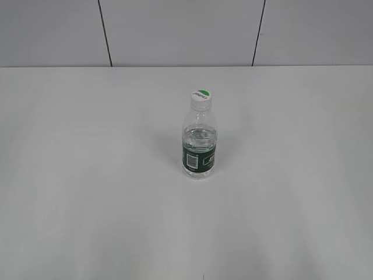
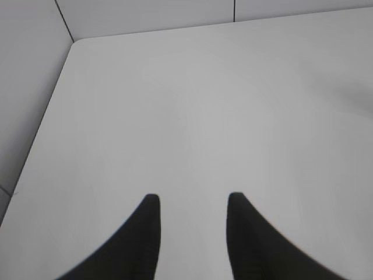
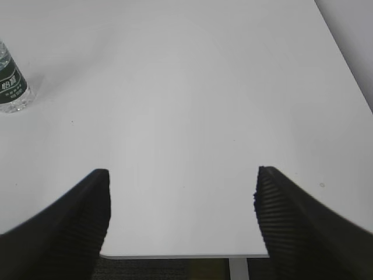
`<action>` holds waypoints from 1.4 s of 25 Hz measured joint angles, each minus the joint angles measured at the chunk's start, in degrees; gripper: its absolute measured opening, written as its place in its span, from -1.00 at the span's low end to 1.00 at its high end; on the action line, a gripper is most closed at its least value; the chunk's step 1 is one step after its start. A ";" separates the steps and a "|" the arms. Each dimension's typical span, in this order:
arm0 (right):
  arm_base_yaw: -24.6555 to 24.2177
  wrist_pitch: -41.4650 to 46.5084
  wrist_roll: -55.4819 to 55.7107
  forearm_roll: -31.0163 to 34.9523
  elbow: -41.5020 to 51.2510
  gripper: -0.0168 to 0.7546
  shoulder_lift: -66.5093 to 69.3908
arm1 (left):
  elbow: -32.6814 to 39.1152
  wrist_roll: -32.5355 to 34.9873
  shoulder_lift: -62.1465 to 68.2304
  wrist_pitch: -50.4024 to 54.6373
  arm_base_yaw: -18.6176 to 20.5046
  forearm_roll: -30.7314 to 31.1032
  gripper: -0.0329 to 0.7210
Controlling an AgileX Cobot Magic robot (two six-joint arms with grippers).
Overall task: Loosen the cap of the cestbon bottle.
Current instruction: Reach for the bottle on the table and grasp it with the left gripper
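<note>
White desk (image 1: pixel 87 192) fills the exterior view; the bottle (image 1: pixel 199 143) stands upright near the middle, somewhat toward the far edge, cap (image 1: pixel 200 98) on; neither arm shows. Left wrist view: the left gripper (image 2: pixel 192 201) hangs with jaws parted over bare desk near the far left corner, nothing between them. Right wrist view: the right gripper (image 3: pixel 182 178) is spread wide above the near edge; the bottle's base sits well apart at upper left. Risk, as I judge it: the light bottle tips or spins if the cap is twisted without the body held. Matt surface; grey panelled wall behind.
</note>
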 joint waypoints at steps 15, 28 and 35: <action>0.00 0.00 0.00 0.00 0.00 0.57 0.00 | 0.00 0.00 0.00 0.00 0.00 0.00 -0.27; 0.00 0.00 0.00 0.00 0.00 0.57 0.00 | 0.00 0.00 0.00 0.00 0.00 0.00 -0.27; 0.00 0.00 0.00 0.00 0.00 0.57 0.00 | 0.00 0.00 0.00 0.00 0.00 0.00 -0.27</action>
